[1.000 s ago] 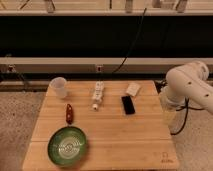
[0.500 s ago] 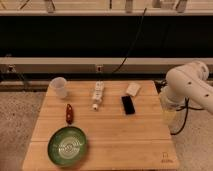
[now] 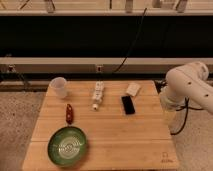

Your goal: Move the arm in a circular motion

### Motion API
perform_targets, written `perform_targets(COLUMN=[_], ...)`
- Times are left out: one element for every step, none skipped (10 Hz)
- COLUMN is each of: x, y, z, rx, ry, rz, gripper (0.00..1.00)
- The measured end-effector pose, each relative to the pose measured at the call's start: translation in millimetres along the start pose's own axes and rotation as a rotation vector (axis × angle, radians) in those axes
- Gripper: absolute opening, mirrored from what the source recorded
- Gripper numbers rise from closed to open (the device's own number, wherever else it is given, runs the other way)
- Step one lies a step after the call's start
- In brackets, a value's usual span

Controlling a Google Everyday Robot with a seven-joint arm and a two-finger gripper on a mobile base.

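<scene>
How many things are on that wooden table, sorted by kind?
Cup: 1
Plate: 1
Phone: 1
Bottle: 1
White block: 1
Red object: 1
Total: 6
The arm's gripper hangs beside the table's right edge.

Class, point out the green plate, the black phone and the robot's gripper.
green plate (image 3: pixel 68 146): camera view, its centre.
black phone (image 3: pixel 128 104): camera view, its middle.
gripper (image 3: pixel 168 117): camera view, pale tip right of table (image 3: pixel 145 145).

— How many things do you count on the tabletop (image 3: pixel 145 142)?
— I make it six: one clear cup (image 3: pixel 59 87), one green plate (image 3: pixel 67 146), one small red thing (image 3: pixel 69 113), one white bottle (image 3: pixel 98 95), one black phone (image 3: pixel 128 104), one pale block (image 3: pixel 133 89).
— And the robot itself?
— I've got one arm (image 3: pixel 189 89), with one hand (image 3: pixel 169 117), low beside the tabletop's right edge.
</scene>
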Motion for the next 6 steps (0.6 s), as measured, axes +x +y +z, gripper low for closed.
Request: perform_targets(x=[-2.9,-7.4,-11.9,-15.2,-18.2,-19.3], y=[-6.9,-18.0,-33.2,-46.4,-56.0,-61.1], z=[1.5,3.1,6.5,9.3,11.3,11.8], rx=[-0.003,0.0,-0.005,-0.006,-0.007,-0.006], ry=[0.004,0.001,0.005,0.008,0.009,0.009], rz=[-0.001,-0.002,-0.005,-0.005,-0.005,-0.006], gripper=[0.8,0.8,0.8,0.8,0.8,0.8])
